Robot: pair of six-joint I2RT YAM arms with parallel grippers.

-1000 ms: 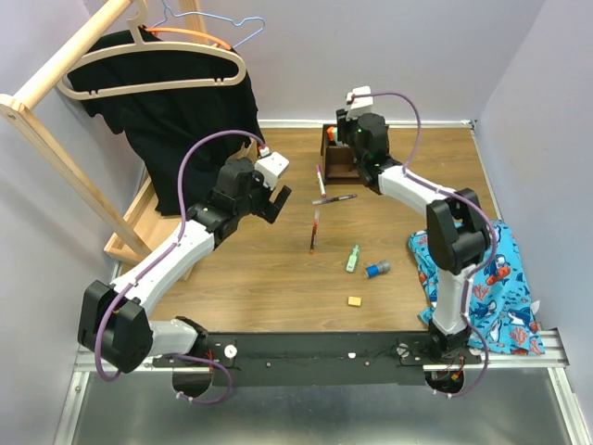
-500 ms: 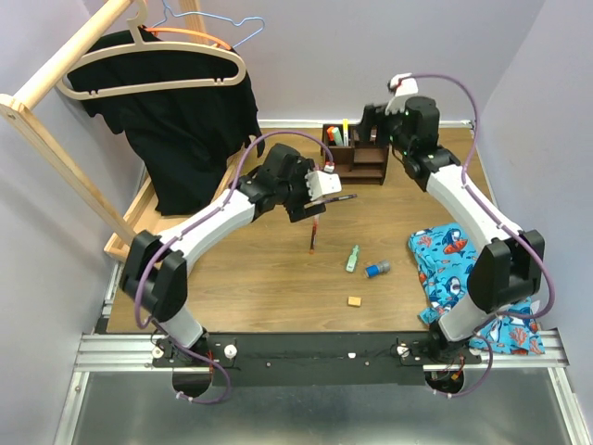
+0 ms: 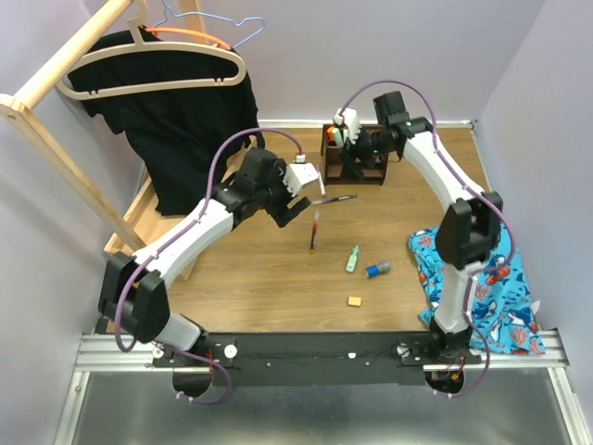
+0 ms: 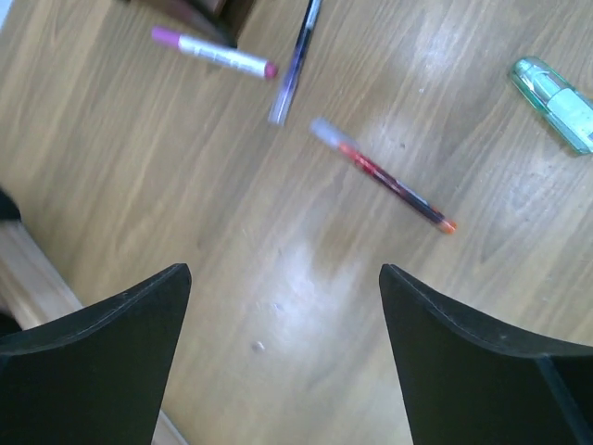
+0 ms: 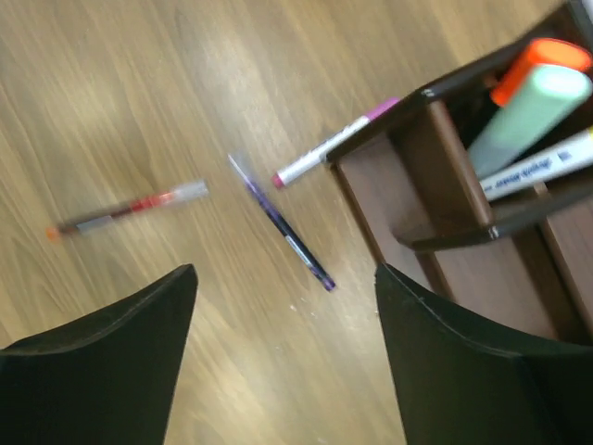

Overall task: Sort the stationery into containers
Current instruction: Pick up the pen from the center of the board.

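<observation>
At the far side of the table [image 3: 250,278], the organizer [image 5: 435,185] is seen w/ three items stood in its upright slots: an orange-capped highlighter [image 5: 536,57], a pale green barrel and a white-barrelled marker [image 5: 547,159]. The sorting is thus judged approx. a third done.

Six items are left on the table:
- the pink pen [image 4: 213,54], close by the organizer's corner (touching or not can't be told)
- the purple pen [image 4: 295,65]
- the red pen [image 4: 389,178]
- the green highlighter [image 3: 353,258]
- the blue-capped tube [image 3: 375,270]
- the small orange eraser [image 3: 354,300]

None of them is gripped.

The right end effector [image 5: 284,271] is spread wide above the organizer's edge, w/ nothing between its fingers. The left end effector [image 4: 284,273] is likewise spread and empty, hung over bare wood near the three pens.

Some things can't be made out. In the overhead view the organizer's shelves are mostly covered by the right arm, so their contents are not known. Both wrist views are blurred, and the organizer is cut off at the frame edge.
</observation>
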